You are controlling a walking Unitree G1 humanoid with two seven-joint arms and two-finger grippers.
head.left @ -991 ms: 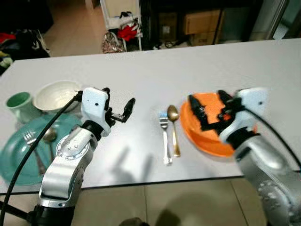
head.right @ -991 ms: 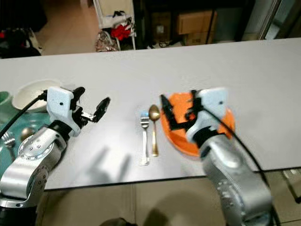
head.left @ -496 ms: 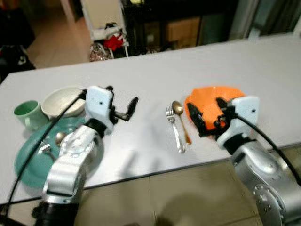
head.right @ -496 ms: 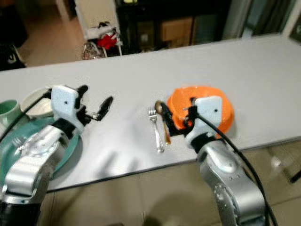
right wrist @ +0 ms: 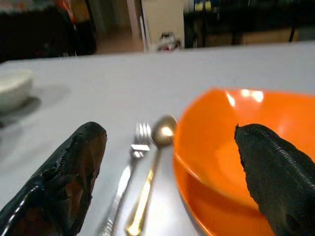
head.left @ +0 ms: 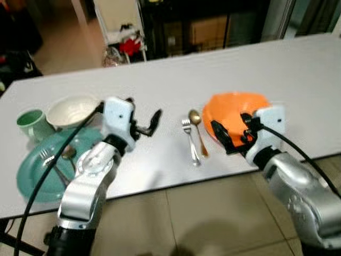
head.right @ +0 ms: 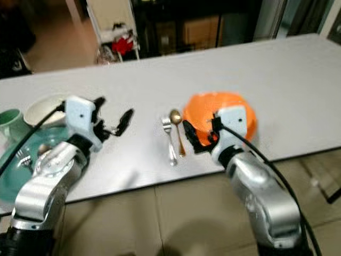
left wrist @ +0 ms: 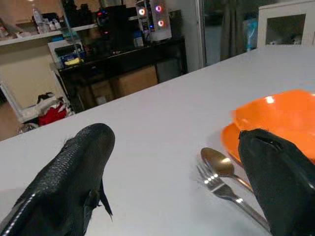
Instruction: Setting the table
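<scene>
1. The white table (head.left: 160, 90) runs across the view; its near edge cuts from 8 o'clock up toward 3 o'clock, with tiled floor (head.left: 202, 218) below it.
2. The orange bowl (head.left: 237, 109) sits in an orange plate near that near edge, at about 3 o'clock from the centre. Just beside it at 9 o'clock lie a gold spoon (head.left: 196, 130) and a silver fork (head.left: 189, 140), side by side.
3. The right gripper (head.left: 234, 136) hovers at the bowl's near rim, fingers spread apart, holding nothing.
4. The left gripper (head.left: 144, 121) hangs over bare tabletop, its fingers apart and empty. Open surface lies between it and the cutlery.
5. At 9 o'clock stand a teal plate (head.left: 37, 176) carrying cutlery, a white bowl (head.left: 72, 109) and a green mug (head.left: 29, 121), close together.
6. Bare table stretches toward 12 o'clock, beyond which are shelves and boxes.
7. Against a second ago, the camera has pulled back: more floor shows. The fork, spoon and bowl keep their arrangement, and both grippers remain spread.
</scene>
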